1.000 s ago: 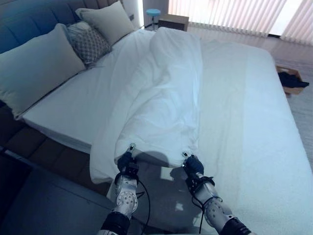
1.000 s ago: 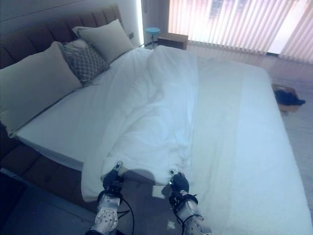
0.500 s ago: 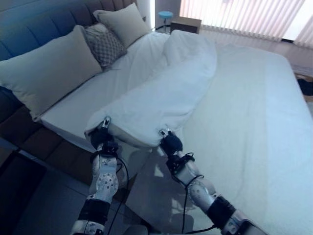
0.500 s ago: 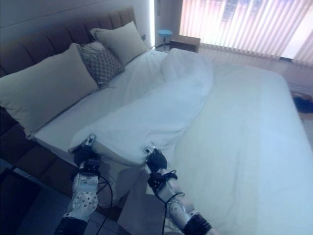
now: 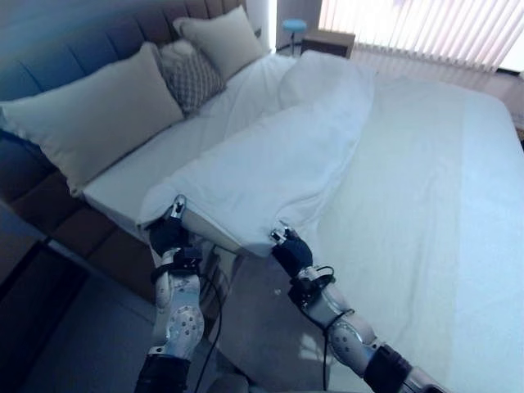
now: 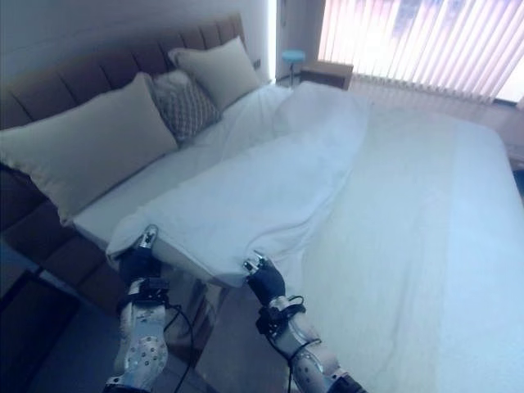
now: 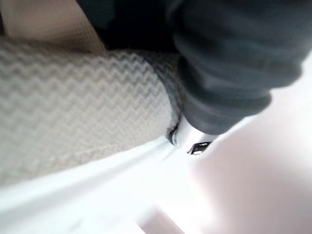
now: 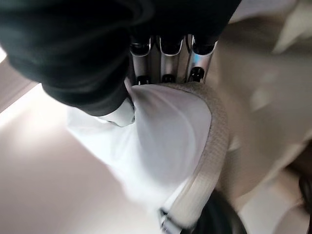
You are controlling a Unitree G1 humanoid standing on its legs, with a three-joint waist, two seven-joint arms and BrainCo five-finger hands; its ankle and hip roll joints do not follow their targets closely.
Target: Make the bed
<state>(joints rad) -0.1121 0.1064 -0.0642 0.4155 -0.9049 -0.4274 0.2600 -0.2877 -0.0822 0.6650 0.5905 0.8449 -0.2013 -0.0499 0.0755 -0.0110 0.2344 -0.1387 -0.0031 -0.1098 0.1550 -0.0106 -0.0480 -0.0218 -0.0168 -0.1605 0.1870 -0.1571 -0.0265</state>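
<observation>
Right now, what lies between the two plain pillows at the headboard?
A smaller patterned cushion sits between the near pillow and the far pillow, overlapped by the near one, as the left eye view shows.

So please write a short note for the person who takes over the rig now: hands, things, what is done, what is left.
Left hand: shut on the duvet edge.
Right hand: shut on the same edge.
Duvet: folded in a bunched strip along the bed, its near edge lifted off the mattress.
Pillows: at the headboard.
Done: edge gripped and raised.
Left: spread the duvet flat over the bed, smooth it.
</observation>
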